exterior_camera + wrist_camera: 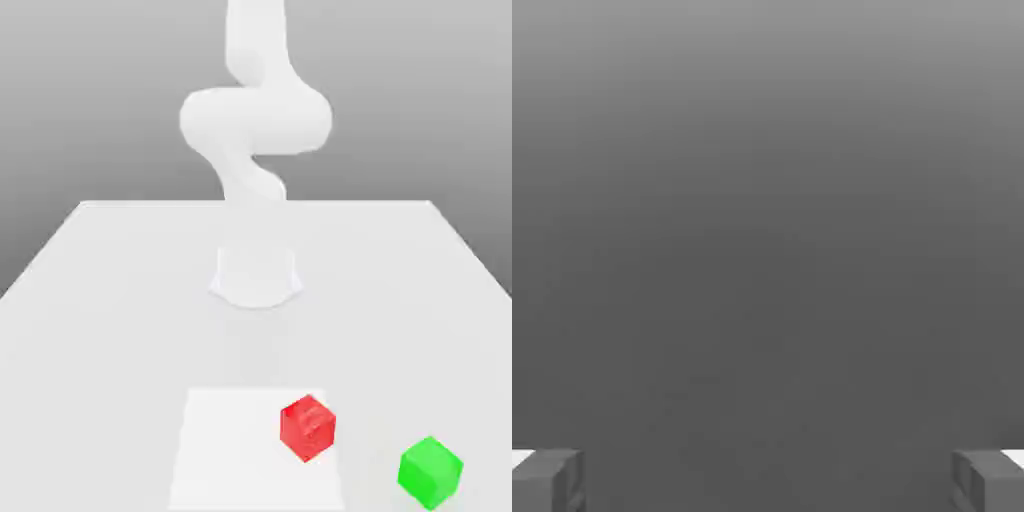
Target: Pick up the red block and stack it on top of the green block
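Note:
The red block (307, 427) sits on the white table (100, 300), near its front edge. The green block (430, 472) rests on the table to the exterior view's right of the red one, a little nearer the front, with a gap between them. The white arm (255, 130) rises from its base (256, 275) at mid-table and runs up out of the exterior view. In the hand view my gripper (768, 480) is open, its two grey fingertips (547, 480) far apart, with plain grey background and nothing between them.
A lighter square patch (230, 450) marks the table at the front, and the red block stands on its right part. The arm's round base is the sole obstacle, well behind both blocks.

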Action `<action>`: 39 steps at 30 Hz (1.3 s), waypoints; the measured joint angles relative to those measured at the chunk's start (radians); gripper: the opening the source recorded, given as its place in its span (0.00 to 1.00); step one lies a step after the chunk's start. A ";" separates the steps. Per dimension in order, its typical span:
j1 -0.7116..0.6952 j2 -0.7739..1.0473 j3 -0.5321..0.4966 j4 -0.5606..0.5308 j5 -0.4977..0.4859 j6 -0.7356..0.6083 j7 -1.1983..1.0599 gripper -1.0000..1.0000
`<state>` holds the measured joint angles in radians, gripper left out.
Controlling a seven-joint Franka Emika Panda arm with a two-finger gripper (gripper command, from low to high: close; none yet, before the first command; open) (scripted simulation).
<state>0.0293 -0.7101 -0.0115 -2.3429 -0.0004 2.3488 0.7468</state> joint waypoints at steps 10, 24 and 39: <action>0.101 0.370 -0.031 -0.175 0.013 0.200 -0.229 0.50; 0.160 0.877 -0.013 -0.346 0.014 0.510 -0.465 0.50; 0.152 0.825 -0.006 -0.355 0.006 0.464 -0.461 0.00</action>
<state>0.1813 0.1150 -0.0179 -2.6983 0.0055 2.8124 0.2861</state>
